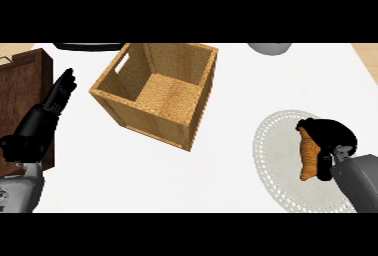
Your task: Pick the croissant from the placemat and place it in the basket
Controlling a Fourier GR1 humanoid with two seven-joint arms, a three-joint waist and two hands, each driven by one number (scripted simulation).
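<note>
The orange-brown croissant (308, 154) lies on the round grey placemat (284, 165) at the right of the counter. My right hand (331, 136) is curled around the croissant's right side, with fingers wrapping over its top end. The woven basket (159, 92) stands left of centre, its open top showing the inside floor. My left hand (53, 102) rests open at the left edge, fingers pointing up, well apart from the basket.
A dark wooden box (29, 75) sits at the far left behind my left hand. A grey round object (270, 48) and a dark flat object (88, 46) lie at the counter's back edge. White counter lies between basket and placemat.
</note>
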